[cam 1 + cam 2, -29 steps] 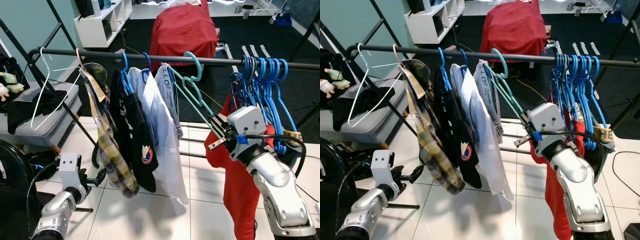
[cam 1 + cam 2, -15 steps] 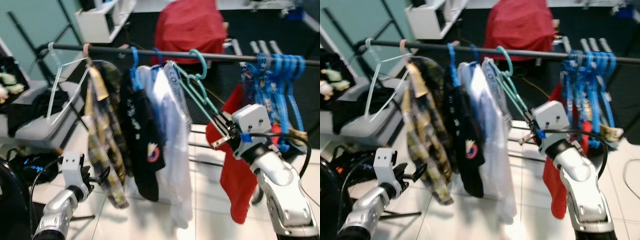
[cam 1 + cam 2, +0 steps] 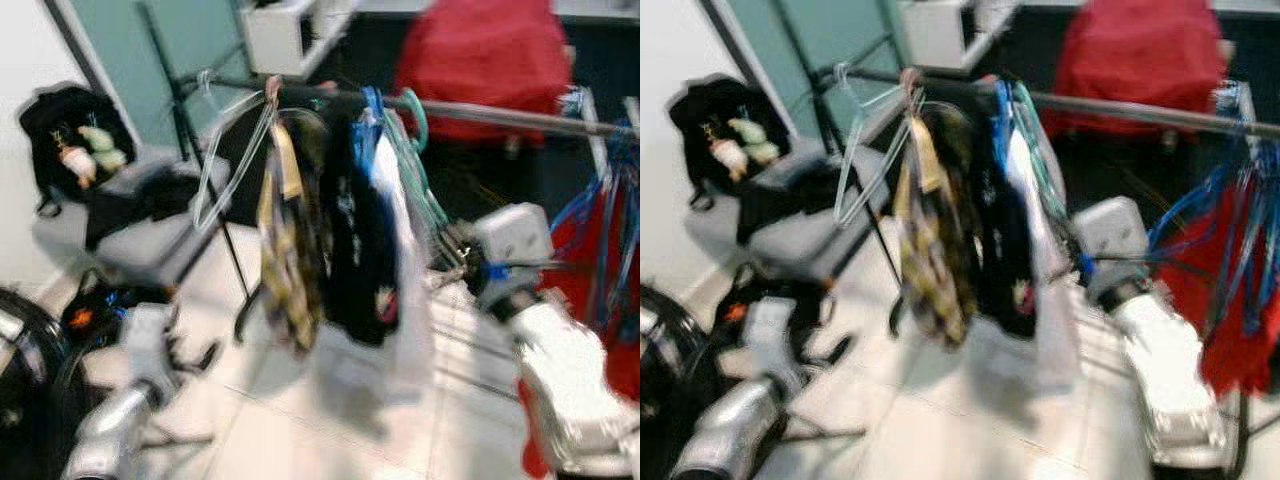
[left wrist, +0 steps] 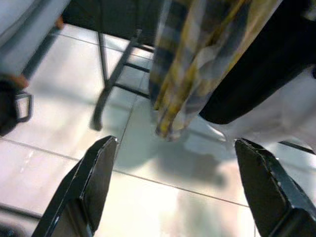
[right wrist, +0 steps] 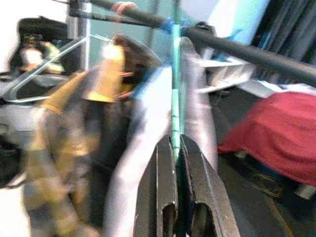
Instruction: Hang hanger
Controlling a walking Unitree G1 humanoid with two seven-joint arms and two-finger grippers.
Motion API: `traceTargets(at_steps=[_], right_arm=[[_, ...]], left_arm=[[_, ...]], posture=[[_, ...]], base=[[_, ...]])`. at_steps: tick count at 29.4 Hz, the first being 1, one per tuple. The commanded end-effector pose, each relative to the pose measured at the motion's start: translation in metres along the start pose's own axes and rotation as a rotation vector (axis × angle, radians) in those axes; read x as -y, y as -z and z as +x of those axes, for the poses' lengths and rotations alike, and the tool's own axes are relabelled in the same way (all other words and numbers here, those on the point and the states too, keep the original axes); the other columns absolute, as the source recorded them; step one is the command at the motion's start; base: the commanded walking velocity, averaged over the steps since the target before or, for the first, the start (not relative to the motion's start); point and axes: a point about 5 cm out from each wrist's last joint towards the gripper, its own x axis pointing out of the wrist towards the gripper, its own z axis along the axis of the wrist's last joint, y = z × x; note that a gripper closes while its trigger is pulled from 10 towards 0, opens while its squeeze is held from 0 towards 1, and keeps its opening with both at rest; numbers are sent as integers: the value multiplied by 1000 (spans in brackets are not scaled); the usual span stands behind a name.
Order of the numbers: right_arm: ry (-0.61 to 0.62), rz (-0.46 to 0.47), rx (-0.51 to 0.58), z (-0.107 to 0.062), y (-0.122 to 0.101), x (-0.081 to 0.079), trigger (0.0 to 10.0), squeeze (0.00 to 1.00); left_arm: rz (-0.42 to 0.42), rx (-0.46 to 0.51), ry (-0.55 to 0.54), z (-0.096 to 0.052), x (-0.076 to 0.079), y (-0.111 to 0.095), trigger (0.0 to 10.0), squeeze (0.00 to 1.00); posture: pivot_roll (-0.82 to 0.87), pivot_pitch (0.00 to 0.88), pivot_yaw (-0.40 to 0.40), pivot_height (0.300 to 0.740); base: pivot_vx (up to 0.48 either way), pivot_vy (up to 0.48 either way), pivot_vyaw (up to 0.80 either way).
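Hanger: teal hanger (image 5: 175,74), light, stiff, thin plastic, slippery; best held on its straight arm.
Place: hook apparently in front of the rail (image 5: 237,47), beside the white shirt (image 3: 405,270).
Right gripper (image 5: 177,148): raised toward the rail, fingers pinched on it.
Left gripper (image 4: 173,163): low, wide apart, empty.

View: the head camera has swung toward the robot's left and is now blurred; the whole scene has shifted, not the things.
Rail (image 3: 500,112): earlier near level across the frame, now slanting down toward the right.
Clothes (image 3: 330,230): earlier fanned out along the rail, now seen bunched nearly edge-on.
Teal hanger (image 5: 175,89): hook earlier at the rail, now still at the rail.
Bag (image 3: 70,140): earlier cut off at the left edge, now fully in frame.
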Motion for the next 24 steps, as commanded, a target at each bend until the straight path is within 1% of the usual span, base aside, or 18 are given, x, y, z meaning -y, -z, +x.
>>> traceTargets(at_steps=[1,8,10,13,20,24], right_arm=[[0,-13,19,-5,-4,2,10000,0],[1,-13,20,-5,-4,2,10000,0],[4,-12,18,-5,-5,3,10000,0],[5,-11,15,-5,-4,3,10000,0],[-6,8,0,-6,-1,1,10000,0],[3,14,2,-7,-1,2,10000,0]], left_arm=[[-1,22,41,8,10,-6,10000,0],[-6,23,37,8,10,-5,10000,0],[-25,13,30,8,10,-4,10000,0],[-31,5,29,8,11,-2,10000,0],[-33,5,28,7,11,-2,10000,0],[-35,7,39,8,11,-2,10000,0]], posture=[[-85,115,85,740],[-85,119,85,740],[-85,122,83,740],[-85,123,83,740],[-86,124,83,740],[-88,125,85,740]], base=[[461,0,0],[447,0,0],[0,0,0],[0,0,0],[0,0,0],[0,0,0]])
